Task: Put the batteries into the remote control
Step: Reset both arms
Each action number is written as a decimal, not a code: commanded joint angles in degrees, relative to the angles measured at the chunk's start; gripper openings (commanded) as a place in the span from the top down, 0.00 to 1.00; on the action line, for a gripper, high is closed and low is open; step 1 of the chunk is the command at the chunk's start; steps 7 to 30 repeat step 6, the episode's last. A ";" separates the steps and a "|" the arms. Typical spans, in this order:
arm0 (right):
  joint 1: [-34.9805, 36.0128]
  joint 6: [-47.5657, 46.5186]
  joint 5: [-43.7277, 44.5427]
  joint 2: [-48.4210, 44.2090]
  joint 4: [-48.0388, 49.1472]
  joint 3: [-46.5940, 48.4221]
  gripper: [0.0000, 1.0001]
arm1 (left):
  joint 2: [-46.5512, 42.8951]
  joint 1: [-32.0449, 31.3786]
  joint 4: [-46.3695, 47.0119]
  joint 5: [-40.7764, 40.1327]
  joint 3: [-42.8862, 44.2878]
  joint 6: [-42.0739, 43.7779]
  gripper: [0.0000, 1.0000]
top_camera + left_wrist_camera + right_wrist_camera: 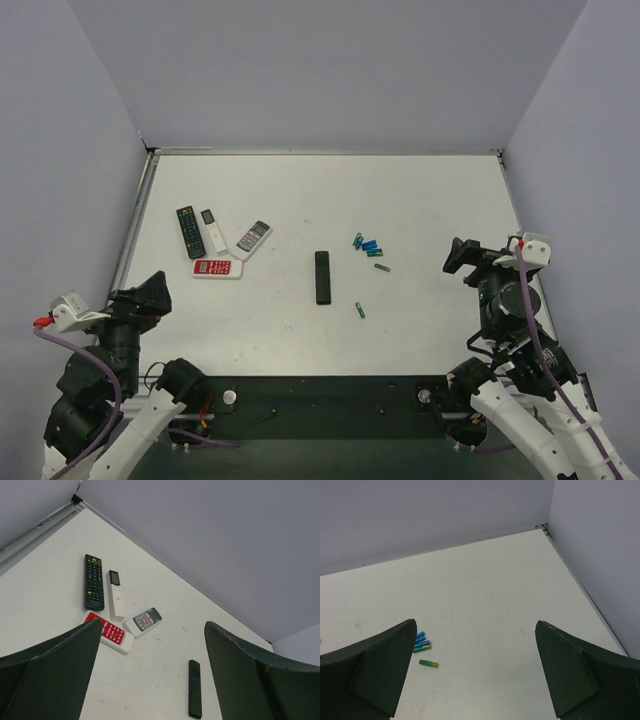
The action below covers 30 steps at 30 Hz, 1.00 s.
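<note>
Both arms sit at the near edge of the table [440, 200], raised off its surface. The left gripper [152, 630] has its fingers spread wide and empty; the right gripper [475, 625] likewise. Beyond them, one green battery [360, 310] lies alone, near the remote control [322, 277] (a plain black bar, lying flat at mid-table). Farther right, the batteries [368, 246] cluster, blue and green. Far left lie a red-and-white remote [217, 268], a buttoned black remote [190, 231], a white remote [213, 230] and a grey remote [254, 237].
</note>
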 commanded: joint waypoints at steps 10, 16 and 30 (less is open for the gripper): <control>0.04 -1.78 1.57 0.39 1.66 -0.13 0.00 | -3.37 0.07 -1.02 -3.04 1.14 1.40 0.05; 0.04 -1.78 1.57 0.39 1.66 -0.13 0.00 | -3.37 0.07 -1.02 -3.04 1.14 1.40 0.05; 0.04 -1.78 1.57 0.39 1.66 -0.13 0.00 | -3.37 0.07 -1.02 -3.04 1.14 1.40 0.05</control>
